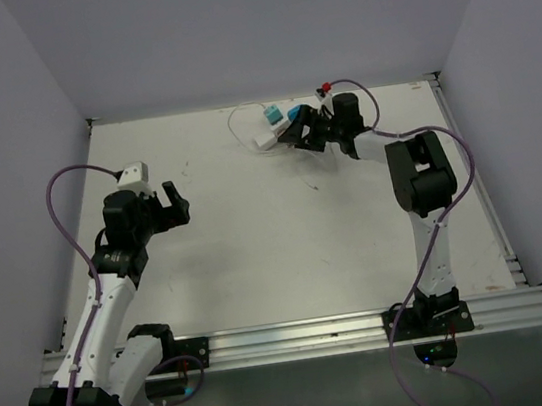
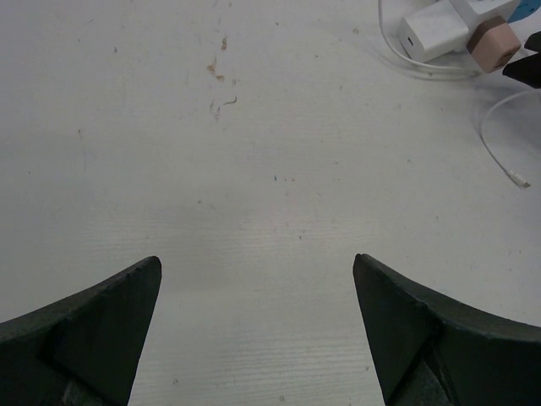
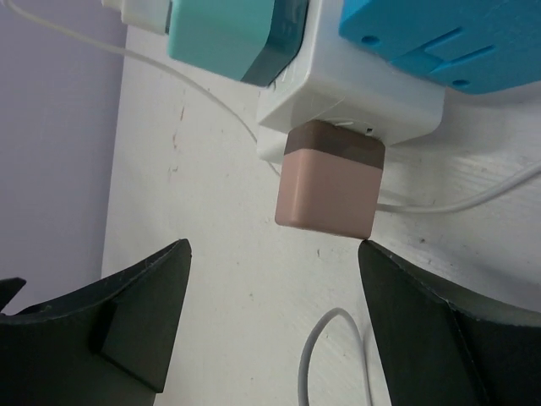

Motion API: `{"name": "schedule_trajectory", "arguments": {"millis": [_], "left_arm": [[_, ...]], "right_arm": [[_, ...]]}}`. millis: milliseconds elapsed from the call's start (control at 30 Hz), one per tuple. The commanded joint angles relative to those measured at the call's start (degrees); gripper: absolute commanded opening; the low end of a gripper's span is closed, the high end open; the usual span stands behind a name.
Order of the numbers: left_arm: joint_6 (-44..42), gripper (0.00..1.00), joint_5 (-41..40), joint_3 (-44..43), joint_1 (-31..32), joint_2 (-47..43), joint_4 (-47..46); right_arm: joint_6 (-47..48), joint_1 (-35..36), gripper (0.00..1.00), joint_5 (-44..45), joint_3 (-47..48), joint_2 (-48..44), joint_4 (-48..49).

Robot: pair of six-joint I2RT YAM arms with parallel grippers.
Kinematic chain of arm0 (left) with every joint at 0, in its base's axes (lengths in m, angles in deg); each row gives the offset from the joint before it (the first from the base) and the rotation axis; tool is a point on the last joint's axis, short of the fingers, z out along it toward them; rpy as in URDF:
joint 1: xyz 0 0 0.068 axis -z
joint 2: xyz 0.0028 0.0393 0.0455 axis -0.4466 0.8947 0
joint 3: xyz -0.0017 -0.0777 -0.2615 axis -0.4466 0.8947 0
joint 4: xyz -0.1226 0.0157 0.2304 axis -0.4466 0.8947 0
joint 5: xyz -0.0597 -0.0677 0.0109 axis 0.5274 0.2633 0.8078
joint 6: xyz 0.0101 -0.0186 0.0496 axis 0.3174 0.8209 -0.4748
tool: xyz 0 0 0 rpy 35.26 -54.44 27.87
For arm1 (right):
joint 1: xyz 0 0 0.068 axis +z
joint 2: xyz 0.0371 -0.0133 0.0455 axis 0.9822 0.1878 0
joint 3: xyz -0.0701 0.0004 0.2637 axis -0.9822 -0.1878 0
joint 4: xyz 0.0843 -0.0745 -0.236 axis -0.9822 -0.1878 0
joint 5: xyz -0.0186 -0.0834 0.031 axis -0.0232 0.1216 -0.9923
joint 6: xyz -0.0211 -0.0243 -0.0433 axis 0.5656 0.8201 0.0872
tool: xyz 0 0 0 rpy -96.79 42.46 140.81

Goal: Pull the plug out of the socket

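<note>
Across a scuffed white bench (image 1: pixel 288 251), two arms. Left arm (image 1: pixel 98 303): leans up from its base, bends at the elbow, holds its wrist over the bench's left-middle, well apart from the socket (image 3: pixel 355 93). Right arm (image 1: pixel 421 192): stretches to the far edge, folds at the elbow, turns its wrist leftward at the socket. Left tool (image 2: pixel 258 271): gapes wide over bare bench, grips nothing. Right tool (image 3: pixel 272 254): wide open too, holds nothing, sits just short of the plug (image 3: pixel 328 182) with a finger to each side; right fingertip just beside the plug's corner, contact unclear. White socket: lies at the far edge, carries a blue plug (image 3: pixel 439 38) and a teal plug (image 3: pixel 224 38). Pink-brown plug: seated in the socket's near face. Thin white cable (image 3: pixel 308 355): loops on the bench below.
</note>
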Motion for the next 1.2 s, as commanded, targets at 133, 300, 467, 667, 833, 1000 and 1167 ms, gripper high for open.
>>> {"name": "schedule_trajectory", "arguments": {"millis": [133,300,467,667,833,1000,1167], "left_arm": [[0.4,1.0,0.5,-1.2,-0.4,-0.1,-2.6],[0.6,1.0,0.5,-1.3,-0.5,0.2,-2.6],[0.6,1.0,0.6,-1.3,-0.6,0.4,-2.5],[0.5,1.0,0.7,-1.3,-0.6,0.4,-2.6],[0.6,1.0,1.0,-1.2,-0.7,0.5,-2.7],[0.6,0.99,1.3,-1.2,-0.7,0.8,-2.7],[0.8,1.0,1.4,-1.3,-0.6,1.2,-2.7]], "right_arm": [[-3.3,-2.4,0.87,7.4,0.1,-4.3,2.9],[-6.9,-2.4,0.87,10.3,3.2,-1.7,3.0],[-9.7,-2.4,0.86,11.1,4.7,0.6,5.9],[-8.0,-2.4,0.83,9.6,0.7,0.5,8.6],[-5.9,-2.4,0.81,8.2,-2.6,-0.3,10.6],[-6.5,-2.6,0.73,7.0,-2.5,1.8,13.9],[-7.8,-2.6,0.73,5.1,-1.0,4.9,18.6]]}}
